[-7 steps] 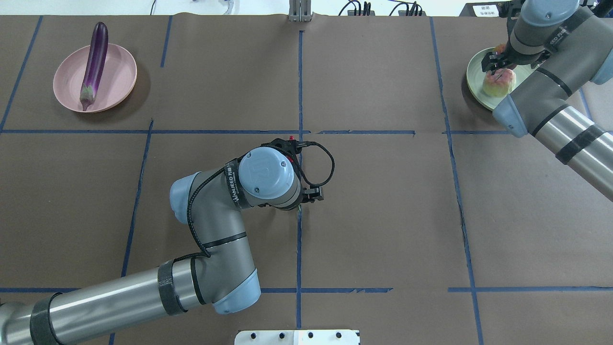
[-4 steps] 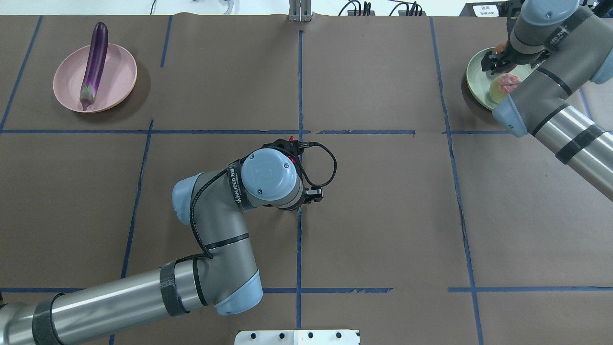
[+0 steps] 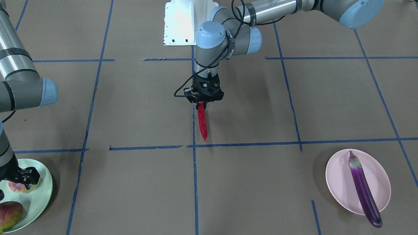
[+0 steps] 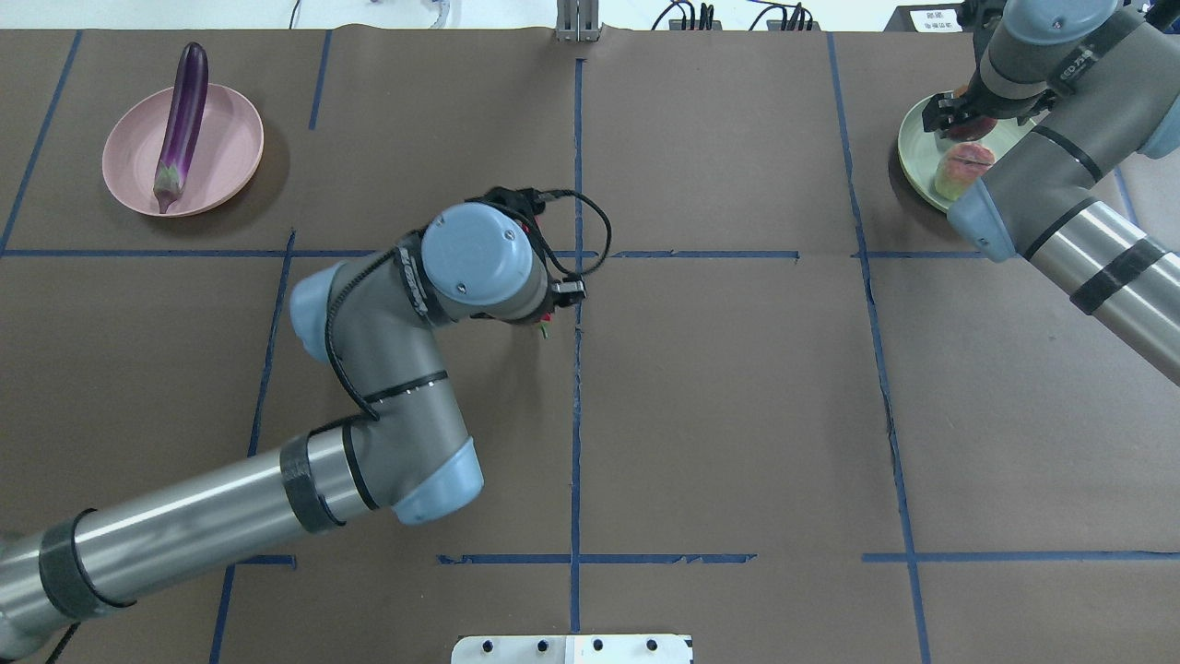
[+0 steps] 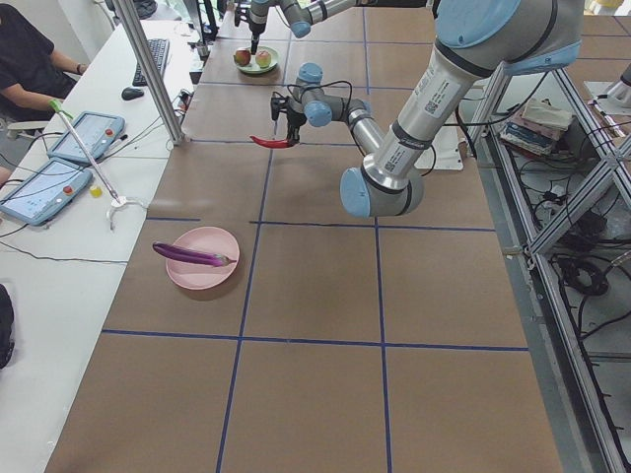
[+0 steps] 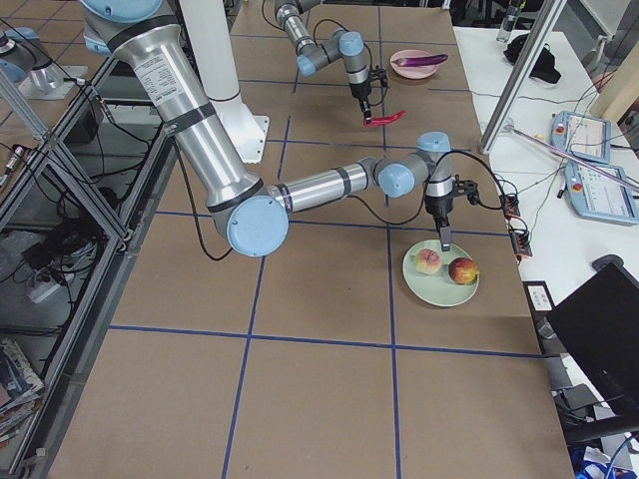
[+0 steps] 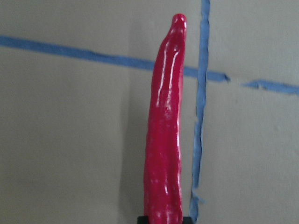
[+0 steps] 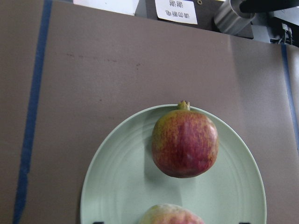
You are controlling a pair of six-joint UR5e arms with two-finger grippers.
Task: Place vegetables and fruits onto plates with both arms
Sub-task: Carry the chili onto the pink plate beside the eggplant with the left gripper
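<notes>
My left gripper (image 3: 203,100) is shut on the stem end of the red chili pepper (image 3: 202,122) and holds it above the table's middle; the chili fills the left wrist view (image 7: 163,140). The purple eggplant (image 4: 182,115) lies across the pink plate (image 4: 226,161). My right gripper (image 3: 23,176) hangs open just above the green plate (image 3: 40,192), over the pale pink fruit (image 3: 14,187). The red and yellow-green fruit (image 8: 184,142) rests on the same plate (image 8: 117,186), next to the pink fruit (image 8: 170,214).
The table is covered in brown paper with blue tape lines (image 4: 577,415). The white base block (image 3: 183,23) stands at the robot's edge. An upright pole (image 5: 148,69), tablets and an operator are beside the table.
My left arm has swung toward the far left with the chili in its grip. My right gripper has drawn back from the pink fruit, which has settled on the green plate.
</notes>
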